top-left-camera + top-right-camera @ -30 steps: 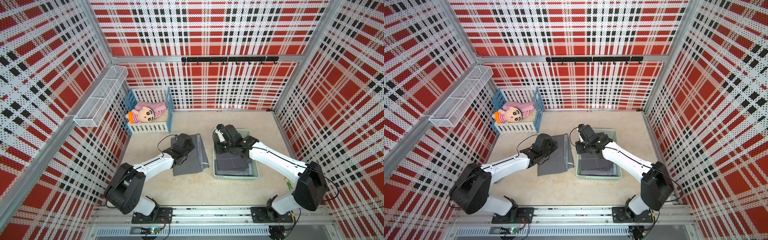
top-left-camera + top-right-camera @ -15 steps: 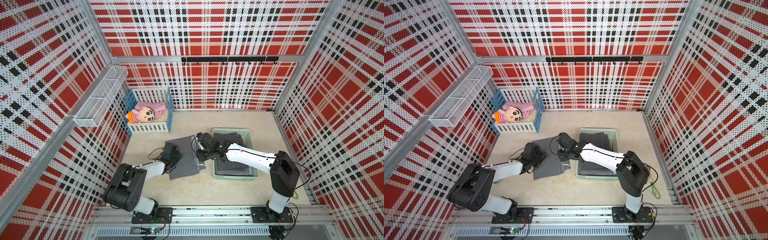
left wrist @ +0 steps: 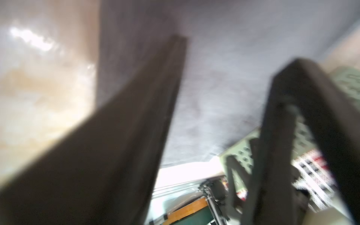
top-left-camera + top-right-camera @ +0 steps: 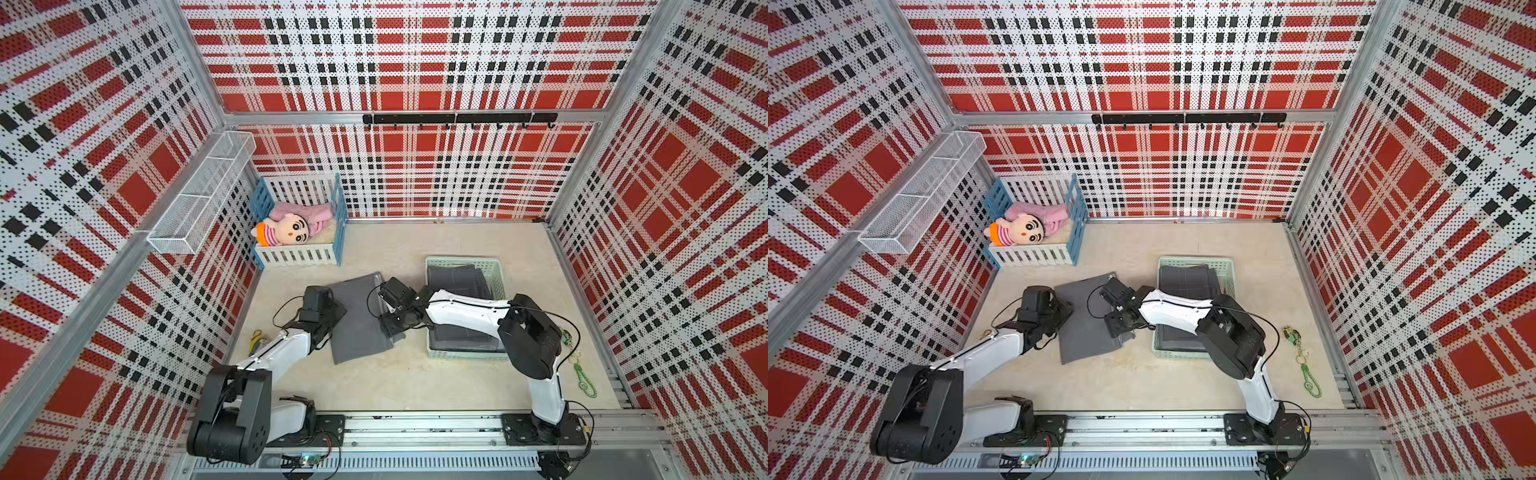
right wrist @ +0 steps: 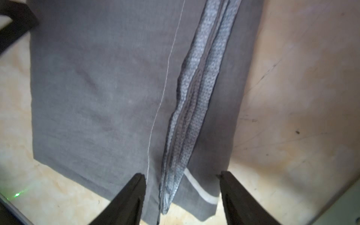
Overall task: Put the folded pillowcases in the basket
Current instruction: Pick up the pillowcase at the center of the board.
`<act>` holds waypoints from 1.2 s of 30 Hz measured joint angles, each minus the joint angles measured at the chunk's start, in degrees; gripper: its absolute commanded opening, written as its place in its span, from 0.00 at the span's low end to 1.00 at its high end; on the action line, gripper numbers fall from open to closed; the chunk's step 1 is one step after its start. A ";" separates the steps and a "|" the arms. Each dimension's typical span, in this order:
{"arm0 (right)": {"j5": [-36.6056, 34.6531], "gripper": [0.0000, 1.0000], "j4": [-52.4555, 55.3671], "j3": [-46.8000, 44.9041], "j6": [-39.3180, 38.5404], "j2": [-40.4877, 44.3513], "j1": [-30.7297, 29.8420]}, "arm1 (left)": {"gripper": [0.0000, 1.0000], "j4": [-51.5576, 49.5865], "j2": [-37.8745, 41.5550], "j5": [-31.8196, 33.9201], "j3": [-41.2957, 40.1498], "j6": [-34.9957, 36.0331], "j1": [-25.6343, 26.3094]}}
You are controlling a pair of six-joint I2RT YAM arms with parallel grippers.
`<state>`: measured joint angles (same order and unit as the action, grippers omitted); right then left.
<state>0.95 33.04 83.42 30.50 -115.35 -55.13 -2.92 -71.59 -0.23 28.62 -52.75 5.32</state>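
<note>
Beside the basket (image 4: 461, 261), folded pillowcase (image 4: 357, 320) flat, left tool (image 3: 238, 50) and right tool (image 5: 181, 174) both parted, gripping nothing

My left arm (image 4: 286, 349) and right arm (image 4: 465, 313) share one build: smooth white shells on the long links and bulky matte black housings (image 4: 530, 336) at the joints. A thin black cable (image 4: 274, 318) loops loose beside each wrist, and another runs along the top of the right arm's white shell. Each arm is bolted to a flat black base plate (image 4: 540, 430). My left tool (image 3: 238, 48) and right tool (image 5: 181, 173) are black throughout. Their fingers (image 5: 126, 204) are long, flat-sided wedges tapering to blunt tips, and the left pair shows only as a blur
</note>
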 measured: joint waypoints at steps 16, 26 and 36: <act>1.31 0.56 0.28 -1.36 0.50 -2.21 -0.81 | 0.60 -0.59 -13.92 -0.83 6.93 5.29 -8.39; 1.40 0.54 -0.20 -1.36 0.50 -2.34 -0.90 | 0.65 4.11 -13.88 -3.50 8.39 6.08 -8.52; 2.03 0.26 -0.35 -0.61 0.57 -2.89 -1.03 | 0.17 7.56 -24.65 -5.62 13.35 7.50 -8.07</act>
<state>2.98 32.69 82.81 31.07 -118.24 -56.16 4.64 -96.25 -5.85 41.98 -45.25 -2.74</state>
